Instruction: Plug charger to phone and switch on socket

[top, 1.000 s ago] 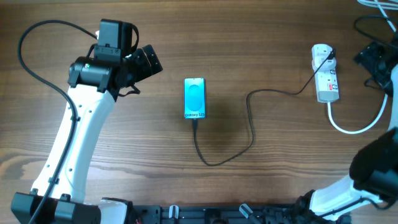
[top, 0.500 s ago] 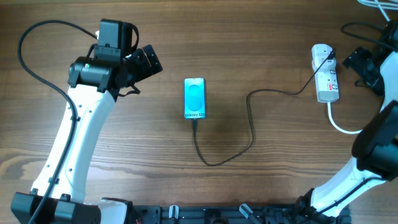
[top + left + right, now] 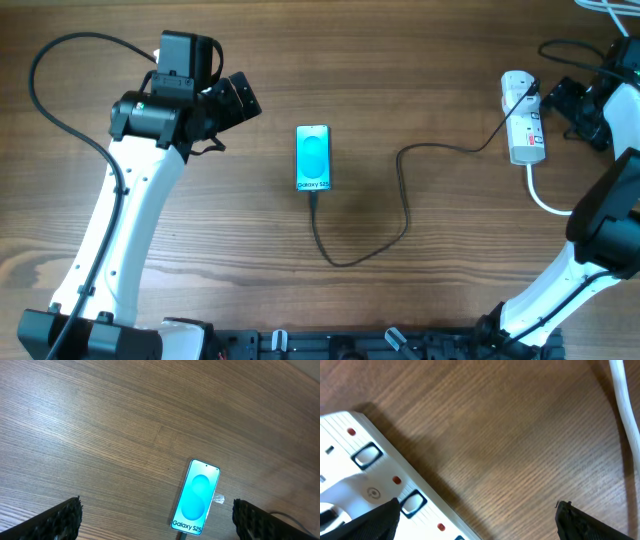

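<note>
The phone [image 3: 313, 157] lies face up mid-table, its turquoise screen lit with "Galaxy S25" at its near short edge; it also shows in the left wrist view [image 3: 196, 498]. The thin black charger cable [image 3: 385, 215] runs from the phone's near edge, loops right and reaches the white socket [image 3: 523, 117] at the far right. The socket shows in the right wrist view [image 3: 365, 485] with red marks and rocker switches. My right gripper [image 3: 562, 100] is open just right of the socket; one fingertip hangs over its edge [image 3: 475, 520]. My left gripper [image 3: 238, 98] is open, above and left of the phone.
A thick white lead [image 3: 560, 205] curves from the socket's near end toward the right arm, and shows at the right edge of the right wrist view [image 3: 627, 415]. Black cables hang at the far right corner [image 3: 590, 45]. A black cable loops by the left arm [image 3: 45, 100].
My right gripper has moved left, from the table's right edge to just beside the socket. The left arm, phone and charger have not moved.
</note>
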